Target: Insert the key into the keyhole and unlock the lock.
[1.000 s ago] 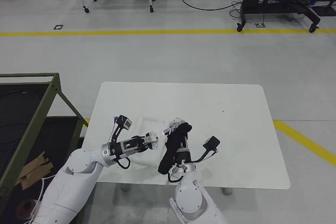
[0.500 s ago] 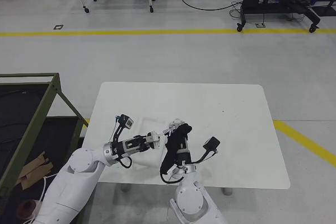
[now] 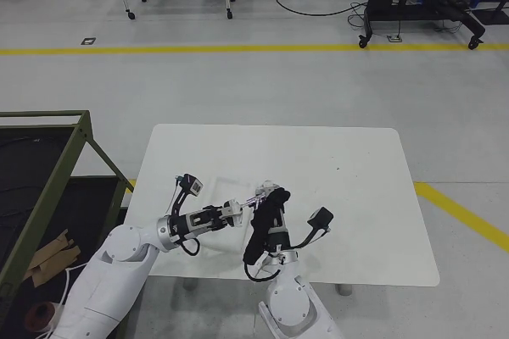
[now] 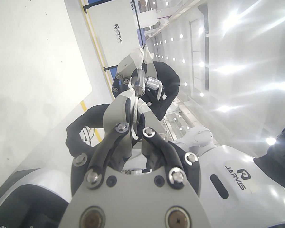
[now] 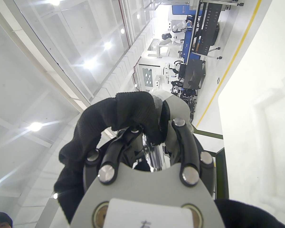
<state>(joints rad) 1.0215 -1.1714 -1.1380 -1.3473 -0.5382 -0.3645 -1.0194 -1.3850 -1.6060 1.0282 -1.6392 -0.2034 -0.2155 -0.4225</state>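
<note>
Closest in, my left fingers (image 4: 116, 113) are pinched tight on the key (image 4: 135, 106), held up off the counter (image 3: 348, 169) just past its near edge. The key's tip meets the end of the chrome lock (image 4: 142, 85); how deep it sits, I can't tell. Right against it, my right fingers (image 5: 178, 109) are clamped on the lock's body, its shackle sticking out clear of them, and a black sleeve (image 3: 267, 225) is draped over that wrist. Both sets of fingers crowd together over the near-left part of the counter, well apart from its far edge and its right edge, with white surface stretching out both ways. Off my left, a green-framed cart (image 3: 34, 161) sits close by the counter's corner. Beyond the far edge there's grey floor and a yellow line (image 3: 254, 49).
</note>
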